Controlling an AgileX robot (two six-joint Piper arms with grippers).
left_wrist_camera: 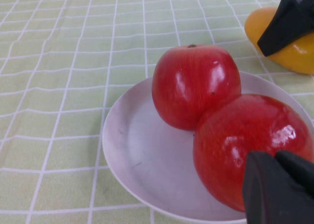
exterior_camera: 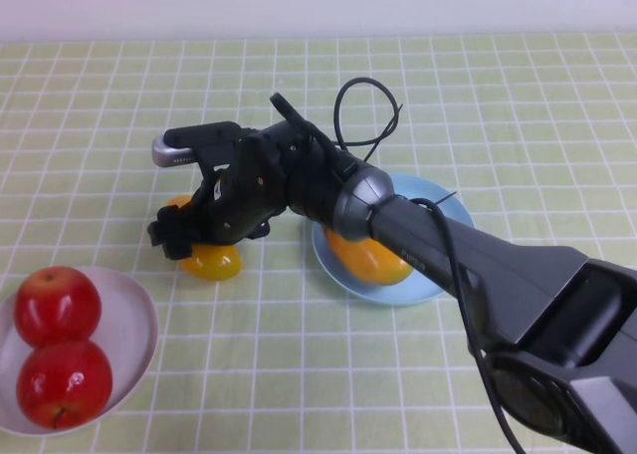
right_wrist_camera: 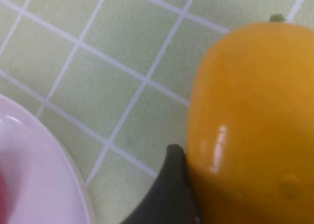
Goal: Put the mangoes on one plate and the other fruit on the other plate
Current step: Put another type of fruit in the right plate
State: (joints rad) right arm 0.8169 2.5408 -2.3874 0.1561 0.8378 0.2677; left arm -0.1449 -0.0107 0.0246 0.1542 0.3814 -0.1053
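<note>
One mango [exterior_camera: 211,263] lies on the green checked cloth, left of the light blue plate [exterior_camera: 450,203]. My right gripper [exterior_camera: 199,237] reaches across and straddles it. In the right wrist view one dark finger [right_wrist_camera: 174,194] presses against the side of this mango [right_wrist_camera: 250,126]; the other finger is out of view. A second mango [exterior_camera: 368,260] rests on the blue plate, partly behind the arm. Two red apples [exterior_camera: 57,305] [exterior_camera: 64,382] sit on the white plate [exterior_camera: 134,315] at the near left. My left gripper [left_wrist_camera: 276,159] hangs shut and empty just beside the nearer apple [left_wrist_camera: 250,145].
The right arm stretches from the near right corner over the blue plate. A black cable [exterior_camera: 363,111] loops above its wrist. The white plate's rim [right_wrist_camera: 34,175] lies close to the straddled mango.
</note>
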